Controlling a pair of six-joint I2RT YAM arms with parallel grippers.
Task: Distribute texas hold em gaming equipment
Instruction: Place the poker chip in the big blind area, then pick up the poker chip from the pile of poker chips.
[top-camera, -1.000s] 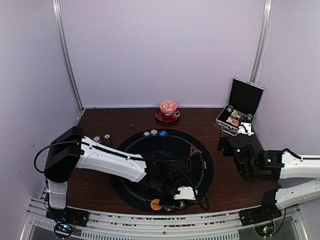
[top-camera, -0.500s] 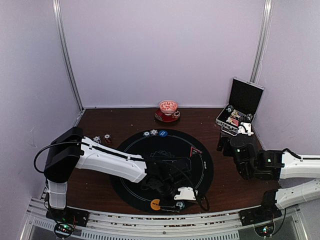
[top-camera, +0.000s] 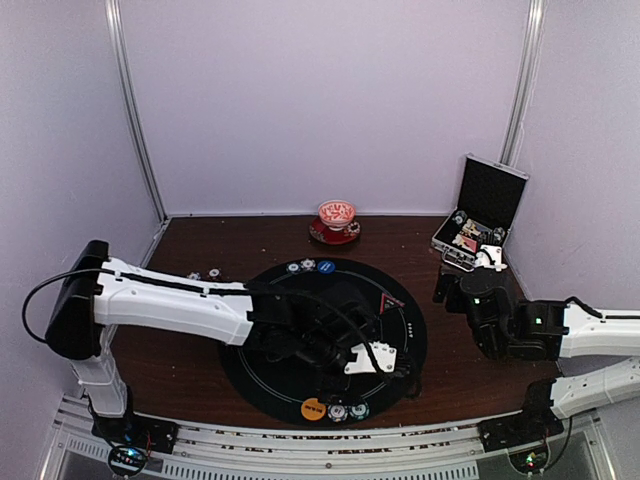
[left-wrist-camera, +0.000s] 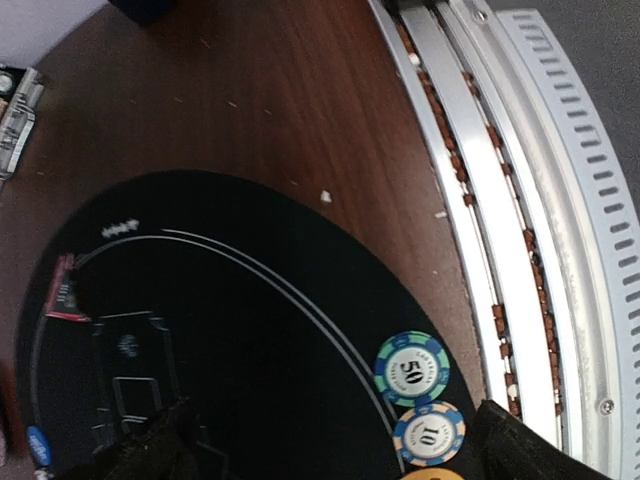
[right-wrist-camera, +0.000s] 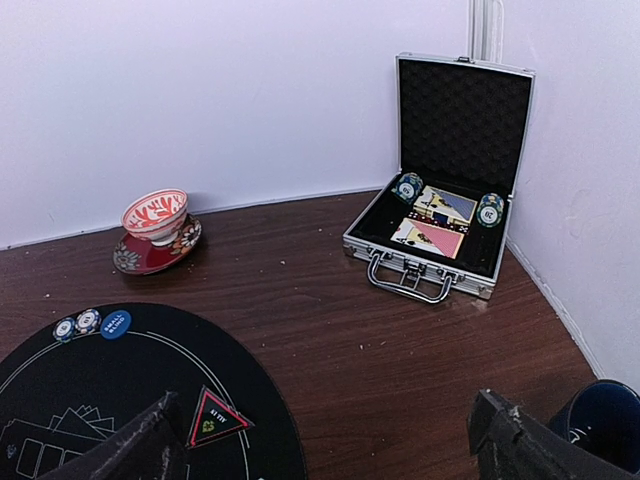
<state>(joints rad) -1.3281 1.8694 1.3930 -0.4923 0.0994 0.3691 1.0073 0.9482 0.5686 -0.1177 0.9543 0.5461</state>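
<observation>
The round black mat (top-camera: 300, 345) carries an orange disc (top-camera: 313, 409), a blue-and-cream chip (top-camera: 337, 411) and a teal chip (top-camera: 358, 410) in a row at its near edge. The left wrist view shows the teal chip (left-wrist-camera: 411, 367) and the blue-and-cream chip (left-wrist-camera: 429, 434) flat on the mat. My left gripper (top-camera: 378, 362) hovers just behind them, open and empty (left-wrist-camera: 335, 462). Two chips (right-wrist-camera: 76, 324) and a blue disc (right-wrist-camera: 116, 322) lie at the mat's far edge. My right gripper (right-wrist-camera: 330, 452) stands open and empty above the table, right of the mat.
An open silver-edged case (right-wrist-camera: 425, 268) with cards (right-wrist-camera: 432, 237) and chips (right-wrist-camera: 407, 186) stands at the back right. A red bowl on a saucer (right-wrist-camera: 155, 215) sits by the back wall. A triangular marker (right-wrist-camera: 215, 420) lies on the mat. Two chips (top-camera: 205, 275) lie left of the mat.
My left gripper has opened and drawn back from the mat's near edge toward its middle, uncovering the blue-and-cream chip between the orange disc and the teal chip. The right arm has not moved.
</observation>
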